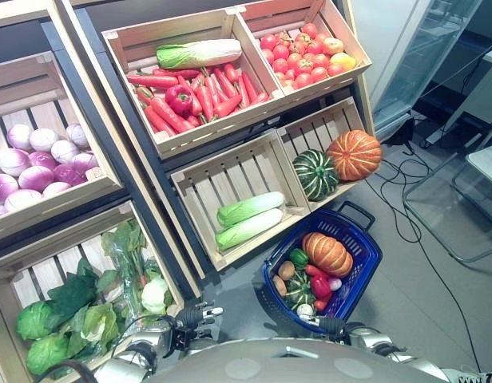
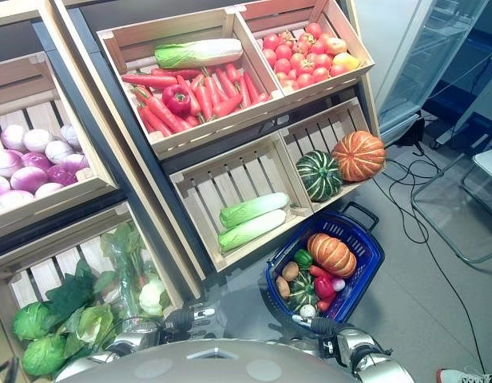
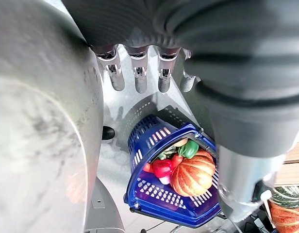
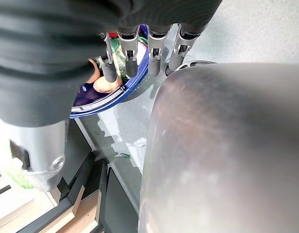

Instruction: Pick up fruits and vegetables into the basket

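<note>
A blue basket (image 1: 346, 227) stands on the floor in front of the wooden shelves. It holds an orange pumpkin (image 1: 327, 254), a red pepper (image 1: 320, 286), a small striped green squash (image 1: 298, 291) and several other vegetables. My left hand (image 1: 194, 319) hangs low, left of the basket. My right hand (image 1: 332, 325) is just before the basket's near end. In the wrist views the left hand's fingers (image 3: 137, 73) and the right hand's fingers (image 4: 154, 53) are relaxed and hold nothing, with the basket (image 3: 154, 194) past them.
The crates hold carrots (image 1: 198, 92), tomatoes (image 1: 302, 52), three napa cabbages (image 1: 247, 217), a green squash (image 1: 315, 174), an orange pumpkin (image 1: 354, 154), onions (image 1: 42, 163) and leafy greens (image 1: 86, 307). A glass-door cabinet (image 1: 422, 56) and a metal frame (image 1: 462, 191) stand to the right.
</note>
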